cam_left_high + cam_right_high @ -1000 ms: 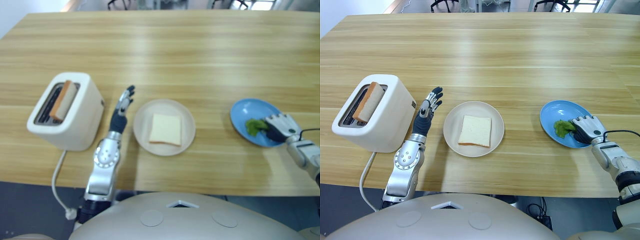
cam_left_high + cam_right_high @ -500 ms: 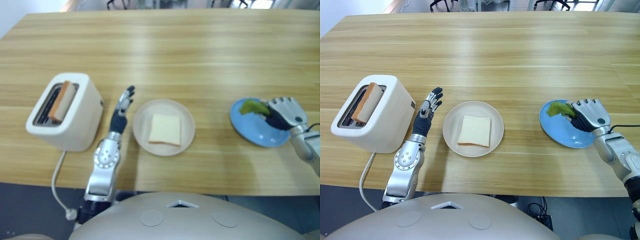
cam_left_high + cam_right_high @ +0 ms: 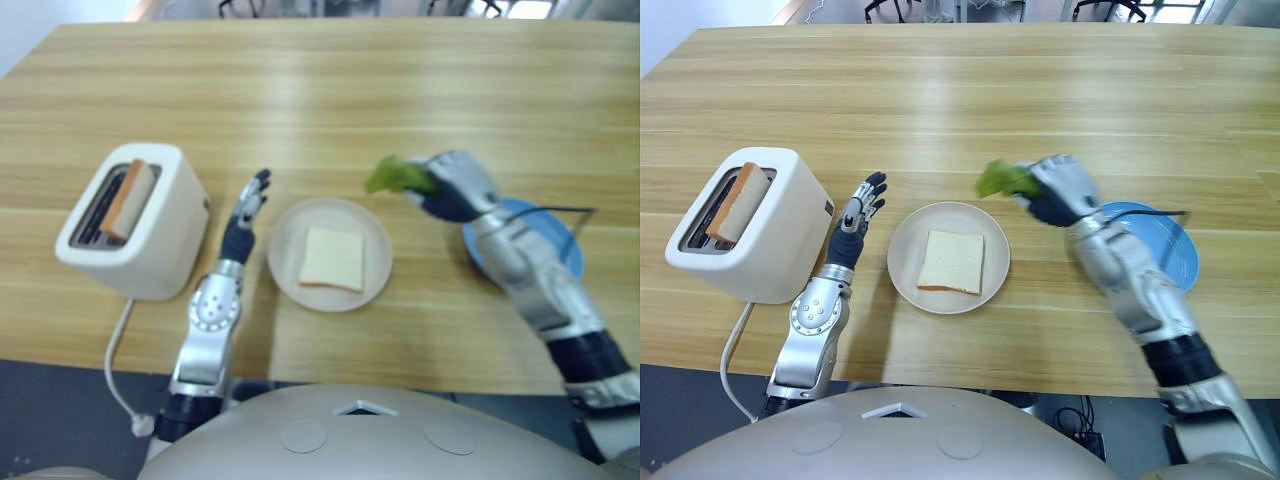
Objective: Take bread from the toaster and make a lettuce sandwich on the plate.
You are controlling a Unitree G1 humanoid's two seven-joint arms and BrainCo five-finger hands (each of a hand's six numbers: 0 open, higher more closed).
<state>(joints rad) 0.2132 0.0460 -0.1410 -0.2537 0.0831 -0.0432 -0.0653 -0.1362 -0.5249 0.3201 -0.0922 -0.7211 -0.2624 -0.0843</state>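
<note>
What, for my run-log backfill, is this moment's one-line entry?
right hand: holding lettuce aloft by plate | left hand: open beside toaster | bread: on plate | toaster: slice in slot

The long table of pale wood (image 3: 960, 90) has a smooth, slightly shiny finish with a straight grain. The cream box-shaped toaster (image 3: 780, 250) looks like smooth matt plastic. The round beige plate (image 3: 902, 262) and the round blue plate (image 3: 1175, 250) are smooth, with little shine. The square white bread slice (image 3: 952, 262) looks soft and matt. The green crinkled lettuce leaf (image 3: 1000, 180) is thin and wrinkled. The left hand (image 3: 855, 225) is of dark matt plastic, with silver metal behind the wrist. The right hand (image 3: 1058, 190) looks pale grey, hard and smooth.
</note>
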